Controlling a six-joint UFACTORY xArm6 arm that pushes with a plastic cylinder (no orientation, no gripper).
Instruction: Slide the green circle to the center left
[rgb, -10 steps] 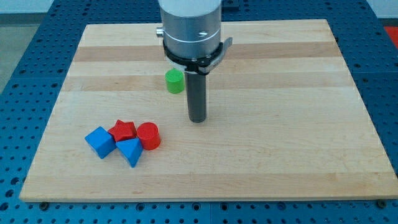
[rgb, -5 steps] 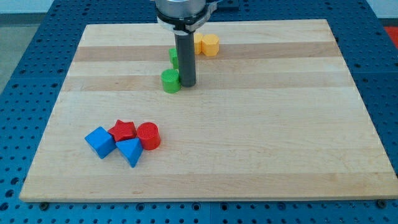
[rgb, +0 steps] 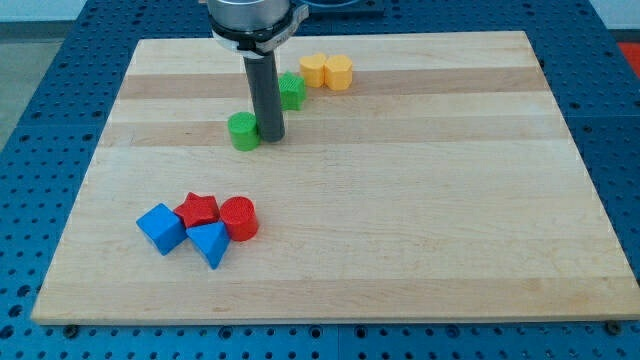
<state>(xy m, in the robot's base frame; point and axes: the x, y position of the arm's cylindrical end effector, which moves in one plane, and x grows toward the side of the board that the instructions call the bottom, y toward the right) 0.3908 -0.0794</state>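
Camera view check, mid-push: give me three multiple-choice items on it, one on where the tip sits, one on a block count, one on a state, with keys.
1. Where is my tip relative to the green circle block?
A. At its right side in the view
B. At its left side
C. Far below it

2. How many red blocks lie on the wooden board?
A. One
B. Two
C. Three

3. How do the two yellow blocks stand?
A. Stacked
B. Far apart
C. Side by side, touching

Answers: 1 A, the rod's end stands against the circle's right edge. 2 B, the red star block and the red cylinder block sit in the lower-left cluster. 3 C, yellow block and yellow block meet near the view's top.
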